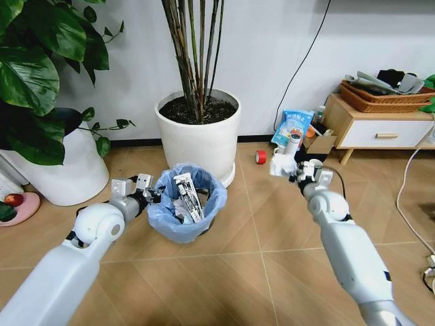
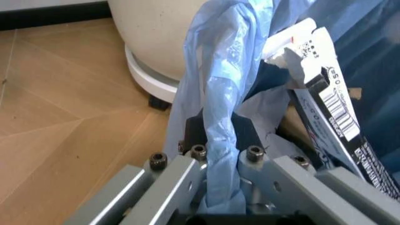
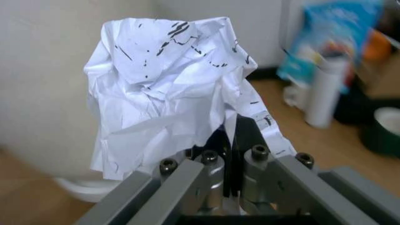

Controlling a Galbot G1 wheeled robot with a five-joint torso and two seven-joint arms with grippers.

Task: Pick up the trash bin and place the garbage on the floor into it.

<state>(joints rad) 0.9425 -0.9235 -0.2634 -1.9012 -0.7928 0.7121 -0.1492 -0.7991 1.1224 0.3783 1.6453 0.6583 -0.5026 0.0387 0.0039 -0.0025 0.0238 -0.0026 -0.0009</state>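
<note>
The trash bin (image 1: 185, 207), lined with a crinkly light-blue bag, sits low in front of me, between my arms. Inside it lie a barcode-printed carton (image 1: 188, 195) and other litter. My left gripper (image 1: 151, 194) is shut on the bin's near-left rim. In the left wrist view its fingers (image 2: 250, 136) pinch the blue bag edge (image 2: 220, 93), with the carton (image 2: 331, 101) beside them. My right gripper (image 1: 291, 168) is raised to the right of the bin, shut on a crumpled white paper (image 1: 281, 163). The paper (image 3: 168, 89) bulges above the right gripper (image 3: 228, 154). A red roll of tape (image 1: 261, 157) lies on the floor behind.
A big white plant pot (image 1: 198, 139) stands right behind the bin, and another white pot (image 1: 71, 170) at the left. At the right are a wooden cabinet (image 1: 380, 129), a blue bag (image 1: 293, 125), a bottle (image 1: 293, 144) and a cable (image 1: 408, 183) on the floor.
</note>
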